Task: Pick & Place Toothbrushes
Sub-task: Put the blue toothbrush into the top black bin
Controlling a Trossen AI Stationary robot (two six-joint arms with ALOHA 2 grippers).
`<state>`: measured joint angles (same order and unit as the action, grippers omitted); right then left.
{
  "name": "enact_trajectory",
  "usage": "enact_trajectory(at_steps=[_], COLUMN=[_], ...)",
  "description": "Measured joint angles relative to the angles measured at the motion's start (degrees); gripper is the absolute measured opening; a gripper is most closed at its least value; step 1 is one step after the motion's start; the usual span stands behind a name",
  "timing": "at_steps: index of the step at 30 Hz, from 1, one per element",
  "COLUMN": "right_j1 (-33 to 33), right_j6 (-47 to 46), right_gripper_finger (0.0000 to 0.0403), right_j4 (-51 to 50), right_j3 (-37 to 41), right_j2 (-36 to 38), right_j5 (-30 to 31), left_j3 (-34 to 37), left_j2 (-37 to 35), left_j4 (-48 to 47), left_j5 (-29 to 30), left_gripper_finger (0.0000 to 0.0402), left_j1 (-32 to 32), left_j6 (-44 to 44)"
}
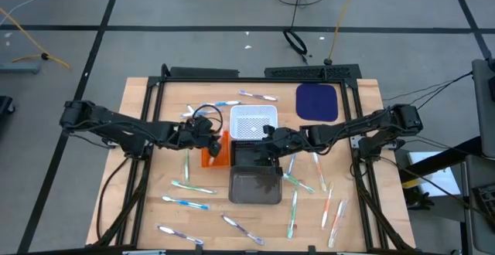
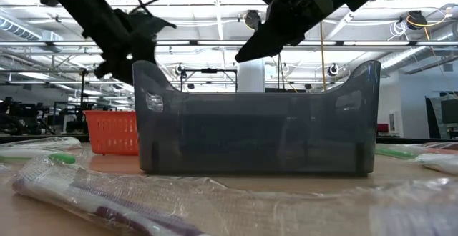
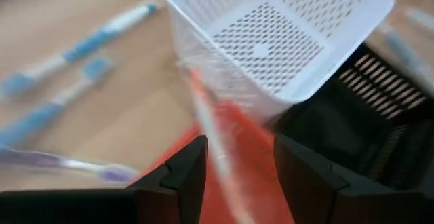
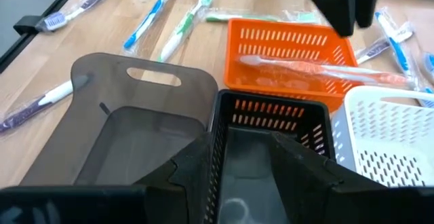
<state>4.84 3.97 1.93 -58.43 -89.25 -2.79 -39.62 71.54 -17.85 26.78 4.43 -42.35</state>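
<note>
A wrapped orange toothbrush [image 4: 319, 68] lies across the orange basket [image 4: 288, 47], its far end hidden behind the dark left arm. The left gripper [image 3: 234, 173] hangs just above, fingers parted and empty; in its own view the brush is a blur. Other toothbrushes [image 1: 189, 203] lie scattered on the table [image 1: 139, 100]. The right gripper [image 4: 237, 163] hovers open over the black basket [image 4: 271, 119], beside the white basket [image 1: 254, 124] and grey bin [image 4: 119, 122].

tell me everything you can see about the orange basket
The orange basket is a small rectangular bin, plastic by the look, with slotted walls and an open top. It sits upright on the wooden table, close against the black basket and white basket. One wrapped orange-accented toothbrush lies lengthwise in it. The left gripper hovers above it, jaws open.
</note>
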Motion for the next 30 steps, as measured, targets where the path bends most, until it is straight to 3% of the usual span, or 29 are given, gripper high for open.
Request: enact_trajectory(at_steps=[5, 8, 17, 24, 30], right_j1=[0.01, 0.11, 0.11, 0.13, 0.13], right_j6=[0.06, 0.13, -0.07, -0.09, -0.09], right_gripper_finger=[0.0139, 0.0139, 0.0139, 0.0139, 0.0139], right_j4=[0.00, 0.16, 1.24, 1.73, 3.03], right_j3=[0.00, 0.00, 0.00, 0.00, 0.00], right_j2=[0.00, 0.00, 0.00, 0.00, 0.00], right_j5=[0.00, 0.00, -0.12, -0.23, -0.24], left_j3=[0.01, 0.02, 0.02, 0.02, 0.02], left_j2=[-3.96, -5.04, -1.18, 2.21, 5.88], left_j4=[-7.24, -10.06, -10.86, -8.24, -4.56], left_j5=[9.23, 10.21, 4.49, -5.58, -12.85], left_gripper_finger=[0.0173, 0.0173, 0.0173, 0.0172, 0.0172], left_j1=[-1.72, -5.08, -19.49, -30.09, -35.40], left_j6=[6.11, 9.11, 22.18, 30.26, 34.66])
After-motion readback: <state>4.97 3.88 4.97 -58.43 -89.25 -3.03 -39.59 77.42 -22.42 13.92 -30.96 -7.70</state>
